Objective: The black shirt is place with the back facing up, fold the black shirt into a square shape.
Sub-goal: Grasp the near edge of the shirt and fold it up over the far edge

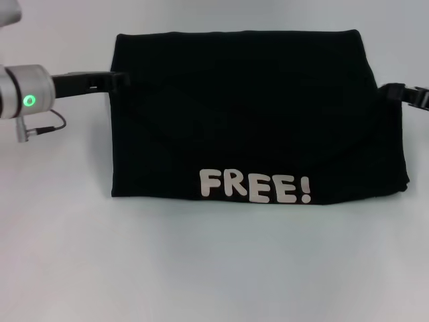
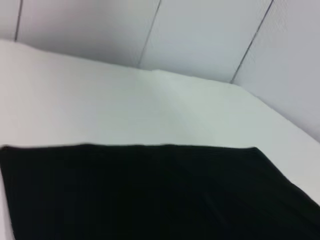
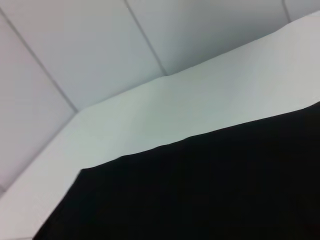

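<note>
The black shirt [image 1: 255,114] is lying across the middle of the white desk [image 1: 201,268], already doubled into a wide band, its pale "FREE!" lettering [image 1: 255,186] showing along the near edge. The left gripper [image 1: 119,79] is reaching in from the left at the shirt's left edge, and the right gripper [image 1: 394,90] is meeting the cloth on the right edge, toward the far side. Both sets of jaws are merging with the dark fabric in the head view, and neither wrist view is showing them, so whether they are clenched on the cloth or released cannot be told. Each wrist view is looking low across the shirt's flat surface toward the pale wall panels [image 2: 200,35] beyond the desk.

Judging by the shape, the band is still wider than it is deep, so a sideways fold appears to be the next step once both grippers finish laying the cloth down. Doing it well is likely calling for pinching all the layers at one short edge, lifting only enough to clear the cloth, and carrying that edge across level so it lands square on the opposite side. The right edge is flaring outward toward the near corner, which probably needs tucking straight, or the finished shape may come out skewed
</note>
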